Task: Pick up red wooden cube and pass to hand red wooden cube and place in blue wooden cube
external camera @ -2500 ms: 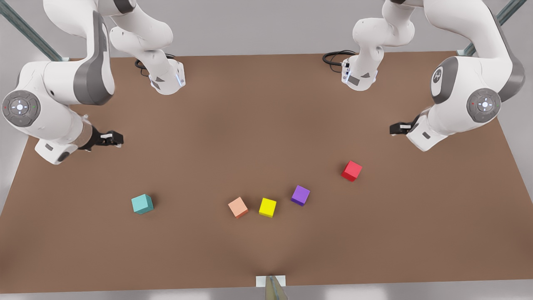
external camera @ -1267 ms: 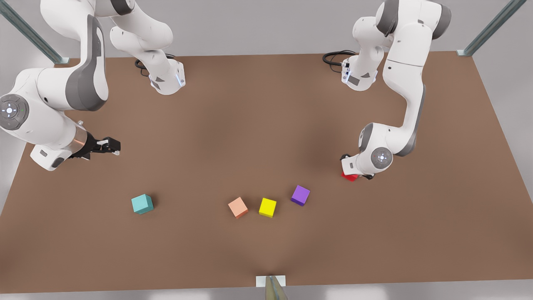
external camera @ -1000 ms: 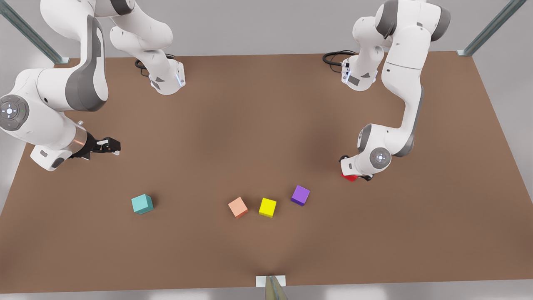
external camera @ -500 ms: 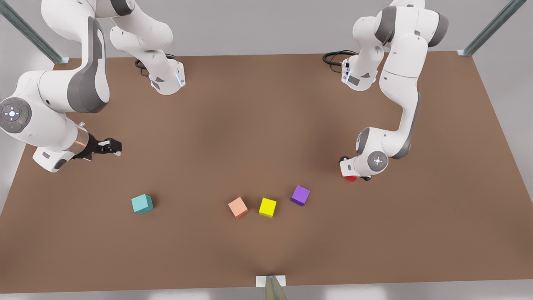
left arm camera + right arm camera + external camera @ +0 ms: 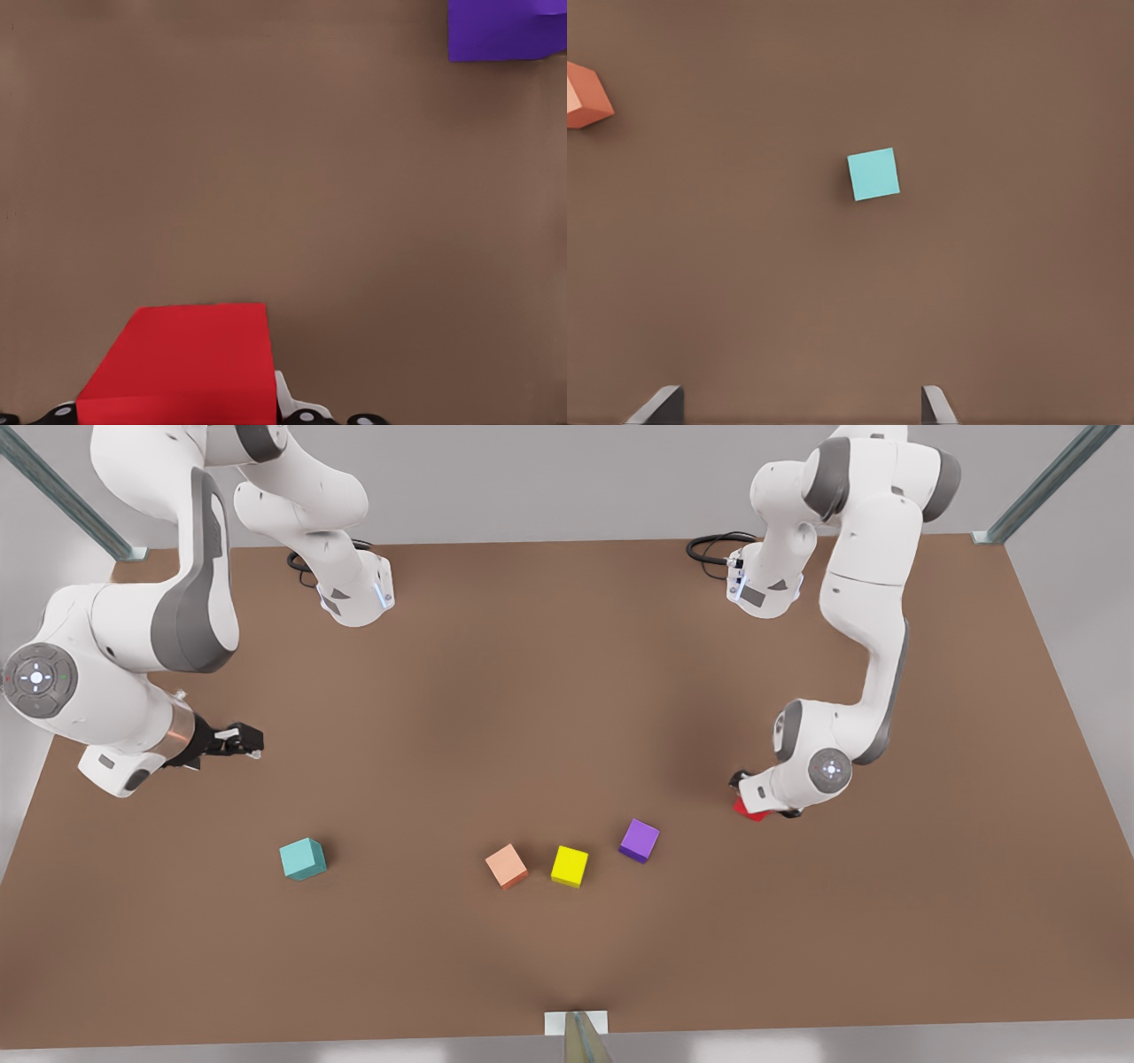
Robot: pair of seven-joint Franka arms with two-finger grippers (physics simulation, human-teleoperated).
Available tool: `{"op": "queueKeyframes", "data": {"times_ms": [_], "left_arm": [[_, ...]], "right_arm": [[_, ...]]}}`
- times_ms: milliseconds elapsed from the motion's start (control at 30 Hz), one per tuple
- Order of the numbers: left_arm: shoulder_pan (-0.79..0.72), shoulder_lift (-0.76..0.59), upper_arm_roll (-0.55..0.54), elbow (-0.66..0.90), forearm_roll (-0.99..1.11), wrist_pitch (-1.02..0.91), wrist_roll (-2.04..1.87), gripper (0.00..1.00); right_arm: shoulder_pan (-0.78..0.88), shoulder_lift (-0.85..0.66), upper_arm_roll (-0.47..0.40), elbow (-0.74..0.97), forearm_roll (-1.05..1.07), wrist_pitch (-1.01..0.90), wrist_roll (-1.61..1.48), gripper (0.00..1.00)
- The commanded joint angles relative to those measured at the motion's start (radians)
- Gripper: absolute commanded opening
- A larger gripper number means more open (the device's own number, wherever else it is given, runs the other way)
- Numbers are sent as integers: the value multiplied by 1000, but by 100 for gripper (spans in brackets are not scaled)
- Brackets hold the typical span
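Two grippers: left gripper (image 5: 760, 808) fingers clamped on bright red cube (image 5: 749, 811) near purple cube (image 5: 639, 841), right gripper (image 5: 237, 740) fingers spread wide, waiting above teal blue cube (image 5: 303, 859).

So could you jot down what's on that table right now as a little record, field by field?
left tool: low at the front view's right, closed on the red wooden cube
right tool: waiting above the table at the front view's left, fingers apart, holding nothing
blue wooden cube: on the table, apart from the others
loose cubes in the middle: salmon cube, yellow cube, purple cube
surface: brown table
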Motion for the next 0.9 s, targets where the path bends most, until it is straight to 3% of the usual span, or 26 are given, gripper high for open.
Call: {"op": "queueKeyframes", "data": {"times_ms": [0,33,100,133,233,400,667,767,867], "left_arm": [[-1,46,-9,219,-303,-415,-205,61],[0,126,-78,427,-387,-555,-432,61],[0,261,-224,666,-583,-543,-676,61],[0,376,-357,804,-587,-445,-773,61],[0,496,-555,875,-754,-211,-779,61],[31,549,-591,910,-835,-259,-707,61],[34,572,-603,901,-835,-397,-471,63],[32,571,-603,901,-835,-392,-472,54],[32,572,-603,903,-834,-392,-460,54]], "right_arm": [[7,35,4,13,29,17,-104,100],[6,80,4,42,155,17,-244,100],[3,198,6,42,432,5,-500,100],[-14,244,4,33,520,5,-633,100],[-33,350,6,36,798,-1,-828,100],[-20,492,7,33,1236,-125,-1238,100],[84,569,21,136,1379,114,-1919,100],[111,569,21,148,1408,128,-2078,100],[133,569,22,134,1448,125,-2163,100]]}}
